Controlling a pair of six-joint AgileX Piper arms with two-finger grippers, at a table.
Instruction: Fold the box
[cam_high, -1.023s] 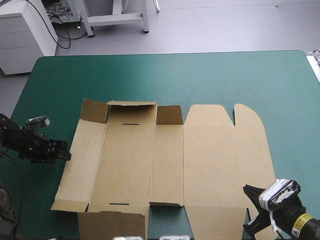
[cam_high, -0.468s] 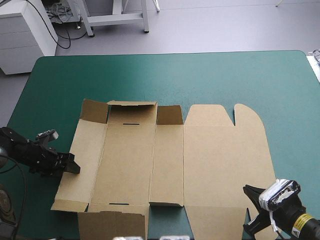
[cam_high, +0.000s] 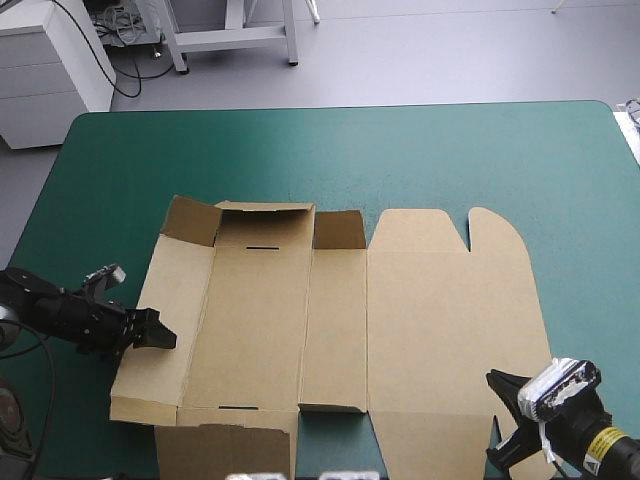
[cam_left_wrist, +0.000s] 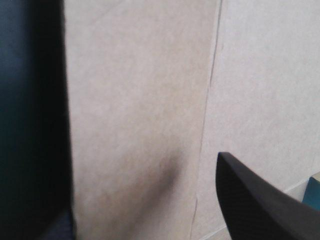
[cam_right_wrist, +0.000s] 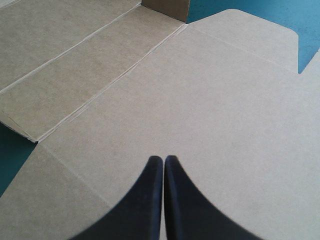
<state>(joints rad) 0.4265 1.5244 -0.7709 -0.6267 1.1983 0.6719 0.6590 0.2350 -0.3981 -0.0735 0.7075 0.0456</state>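
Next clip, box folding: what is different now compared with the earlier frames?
The left gripper has slid in from the table's left side to the left edge of the box, with its fingers open and one tip now over the outer left panel, the other under it. That panel's near corner seems to have lifted slightly. Nothing was gripped or released. The right gripper stayed shut over the box's near right part, and the rest of the box lies as before.

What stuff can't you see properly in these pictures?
- Left wrist view: only one finger of the left gripper shows; the other is lost in the dark blur beside the edge of the box.
- High view: the near flaps of the box are cut off by the picture's bottom edge.
- Right wrist view: the shut right gripper is over the box; hovering, it hides part of the cardboard.
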